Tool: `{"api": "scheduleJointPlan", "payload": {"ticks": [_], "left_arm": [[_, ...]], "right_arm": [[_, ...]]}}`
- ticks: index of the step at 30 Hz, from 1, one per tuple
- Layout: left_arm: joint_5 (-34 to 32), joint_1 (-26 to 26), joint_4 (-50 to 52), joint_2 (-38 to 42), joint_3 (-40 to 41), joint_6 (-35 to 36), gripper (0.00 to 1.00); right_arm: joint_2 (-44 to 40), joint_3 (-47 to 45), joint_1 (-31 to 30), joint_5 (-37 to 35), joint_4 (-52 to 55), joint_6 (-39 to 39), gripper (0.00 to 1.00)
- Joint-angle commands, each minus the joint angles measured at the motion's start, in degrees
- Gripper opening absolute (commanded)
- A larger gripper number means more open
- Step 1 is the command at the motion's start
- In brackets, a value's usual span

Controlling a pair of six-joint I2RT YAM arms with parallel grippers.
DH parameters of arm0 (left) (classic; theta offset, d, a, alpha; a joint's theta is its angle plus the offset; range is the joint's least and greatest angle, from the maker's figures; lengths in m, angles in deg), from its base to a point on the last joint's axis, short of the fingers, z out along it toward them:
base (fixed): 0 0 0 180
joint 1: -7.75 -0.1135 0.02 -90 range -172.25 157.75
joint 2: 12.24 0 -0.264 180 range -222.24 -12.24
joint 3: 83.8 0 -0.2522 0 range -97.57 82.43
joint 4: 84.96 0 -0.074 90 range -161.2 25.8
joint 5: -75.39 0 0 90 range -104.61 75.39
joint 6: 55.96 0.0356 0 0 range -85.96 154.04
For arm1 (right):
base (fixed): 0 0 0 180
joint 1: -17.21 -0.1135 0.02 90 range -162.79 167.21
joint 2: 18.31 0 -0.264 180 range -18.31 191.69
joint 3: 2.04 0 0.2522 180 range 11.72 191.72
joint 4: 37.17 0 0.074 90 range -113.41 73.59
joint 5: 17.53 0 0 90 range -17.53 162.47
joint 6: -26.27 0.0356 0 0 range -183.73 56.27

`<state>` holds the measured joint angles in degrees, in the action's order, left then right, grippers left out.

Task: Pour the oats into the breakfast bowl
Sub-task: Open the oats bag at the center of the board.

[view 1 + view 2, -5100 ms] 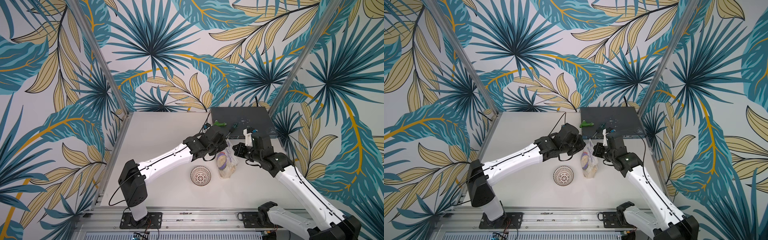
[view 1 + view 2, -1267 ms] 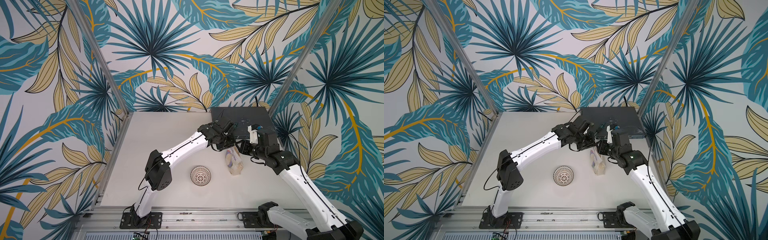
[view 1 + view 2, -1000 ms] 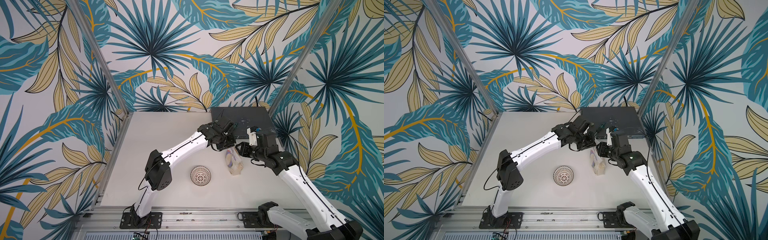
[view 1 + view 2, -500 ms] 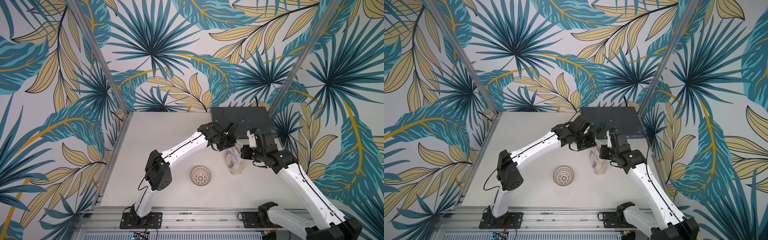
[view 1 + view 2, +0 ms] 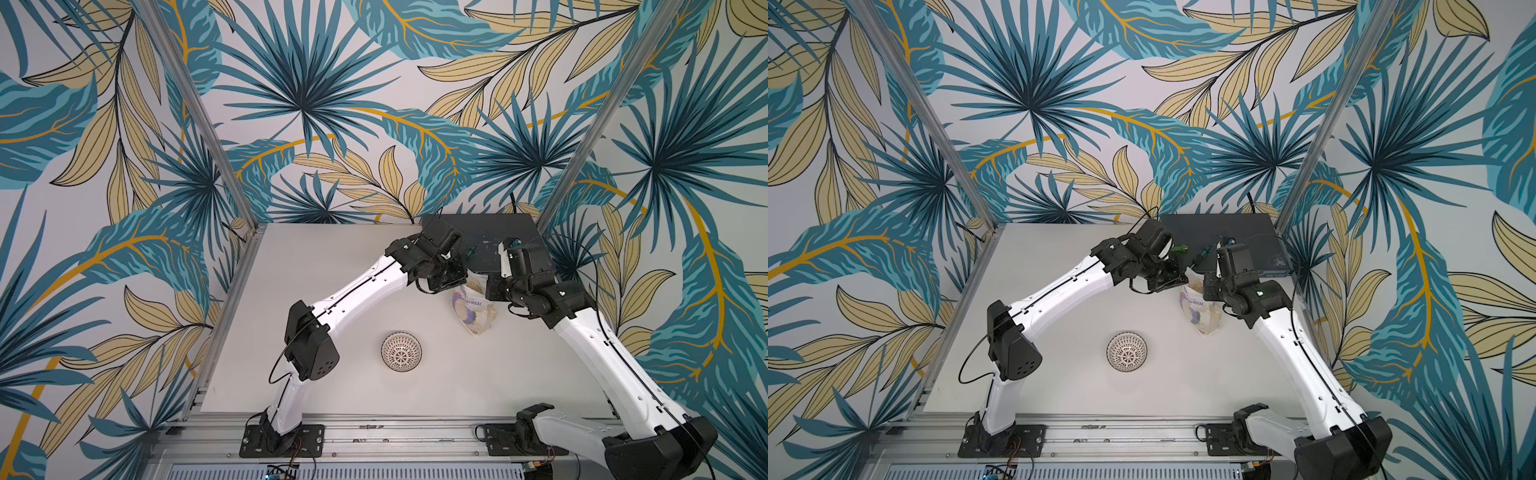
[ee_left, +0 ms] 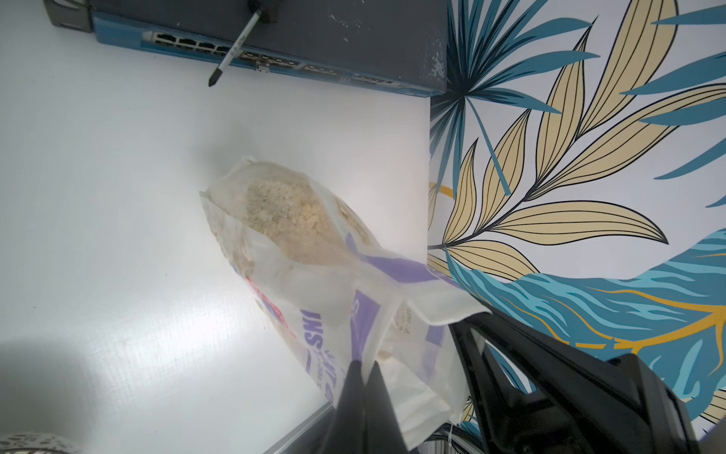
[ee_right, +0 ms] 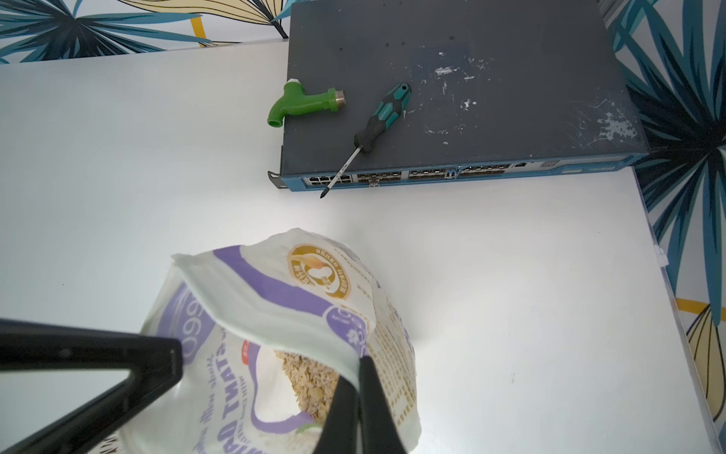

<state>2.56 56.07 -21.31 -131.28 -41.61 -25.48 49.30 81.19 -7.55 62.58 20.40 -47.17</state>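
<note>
Since the earliest frames the oatmeal bag (image 5: 471, 309) has gone from just beside the breakfast bowl (image 5: 401, 352) to a spot further right and further back on the worktop (image 5: 332, 266). The left arm has stretched out after it. Within the last second the right gripper has come in from beside the bag and closed on it.

Left to right, as both top views show it:
- Bowl: upright and empty, lattice and star in plain sight, alone toward the front of the worktop. Nothing touches it.
- Left gripper (image 5: 457, 286): jaws pressed together on the left lip of the bag's mouth. The left wrist view shows the film pinched between the tips.
- Bag: long axis near upright, mouth up and pulled open between the two grips. Oats (image 7: 308, 375) are visible inside in the right wrist view. Whether its bottom rests on the worktop or hangs just clear, I cannot tell.
- Right gripper (image 5: 487, 289): jaws closed on the opposite, right lip, film caught between the tips in the right wrist view.

Judgement: the bowl lies to the left and front of the bag, well apart, on the left arm's side, so the left gripper is the nearer. The pour probably calls for carrying the bag leftward and forward with both grips, then tipping the mouth down toward the bowl. The slack film and wide mouth make spillage beside the small bowl the main risk.
</note>
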Motion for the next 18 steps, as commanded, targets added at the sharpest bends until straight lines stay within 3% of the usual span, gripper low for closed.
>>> {"api": "scheduleJointPlan", "payload": {"ticks": [1, 6, 14, 15, 18], "left_arm": [[-0.1, -2.0, 1.8, 3.4, -3.4, 1.6, 0.0], [0.4, -2.8, 2.8, 0.1, -6.6, 1.1, 0.0], [-1.2, -3.3, 3.5, -2.9, -9.0, 0.4, 0.0], [-1.4, -3.4, 3.6, -3.1, -9.0, 0.3, 0.0], [-2.3, -3.6, 4.0, -3.9, -9.0, 0.3, 0.0]], "right_arm": [[-0.1, 0.6, 0.5, -3.4, -5.9, -1.0, 0.0], [-4.0, -6.1, 0.5, 3.9, -17.1, 0.5, 0.0], [-10.4, -21.6, 0.5, 9.0, -34.8, 4.7, 0.13], [-11.2, -23.0, 0.5, 8.9, -36.1, 4.9, 0.17], [-14.1, -28.2, 0.4, 8.4, -39.6, 5.5, 0.45]]}}
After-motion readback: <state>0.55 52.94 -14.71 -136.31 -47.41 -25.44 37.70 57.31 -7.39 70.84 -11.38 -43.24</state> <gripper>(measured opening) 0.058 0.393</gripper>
